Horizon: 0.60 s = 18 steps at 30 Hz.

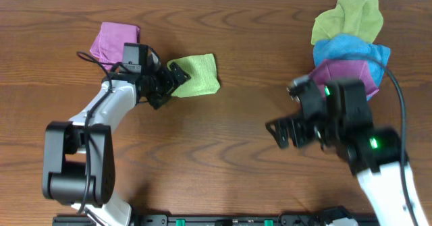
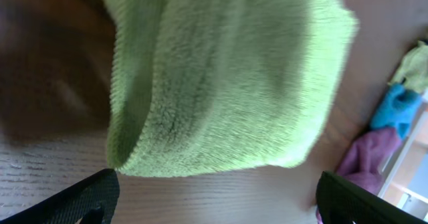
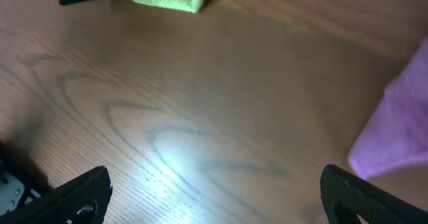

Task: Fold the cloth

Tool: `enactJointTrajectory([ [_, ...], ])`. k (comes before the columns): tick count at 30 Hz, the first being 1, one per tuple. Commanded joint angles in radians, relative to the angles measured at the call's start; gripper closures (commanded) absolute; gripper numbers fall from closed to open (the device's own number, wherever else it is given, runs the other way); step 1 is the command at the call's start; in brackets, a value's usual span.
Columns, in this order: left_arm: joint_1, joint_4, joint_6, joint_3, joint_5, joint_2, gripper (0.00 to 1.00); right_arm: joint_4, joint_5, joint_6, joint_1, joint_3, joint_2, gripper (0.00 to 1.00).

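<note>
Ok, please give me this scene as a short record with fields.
cloth to fold: light lime-green microfibre cloth, doubled over, on the brown wooden table
left tool: open, at that cloth's edge
right tool: open, above bare wood
pile at far right: olive-yellow cloth, blue cloth, purple cloth
by left arm: second purple cloth

On the table (image 1: 236,138), the cloth (image 1: 197,75) lies left of centre, with the left gripper (image 1: 169,84) at its left edge (another cloth (image 1: 113,40) lies farther left); a cloth stack (image 1: 347,44) sits far right.
</note>
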<state>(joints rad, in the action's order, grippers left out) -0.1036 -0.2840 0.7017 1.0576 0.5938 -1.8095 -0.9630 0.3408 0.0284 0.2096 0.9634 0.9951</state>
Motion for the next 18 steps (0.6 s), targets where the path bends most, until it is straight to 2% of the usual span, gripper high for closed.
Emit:
enactJointTrajectory([
  [1, -0.014, -0.001, 0.040, 0.003, -0.016, -0.047, 0.05, 0.002, 0.018, -0.057, -0.031, -0.090, -0.139, 0.01],
  [7, -0.029, 0.012, 0.055, 0.003, -0.022, -0.056, 0.05, -0.050, 0.029, -0.084, -0.039, -0.180, -0.396, 0.01],
  [18, -0.055, 0.078, 0.112, 0.003, -0.068, -0.070, 0.05, -0.087, 0.030, -0.084, -0.039, -0.181, -0.421, 0.01],
])
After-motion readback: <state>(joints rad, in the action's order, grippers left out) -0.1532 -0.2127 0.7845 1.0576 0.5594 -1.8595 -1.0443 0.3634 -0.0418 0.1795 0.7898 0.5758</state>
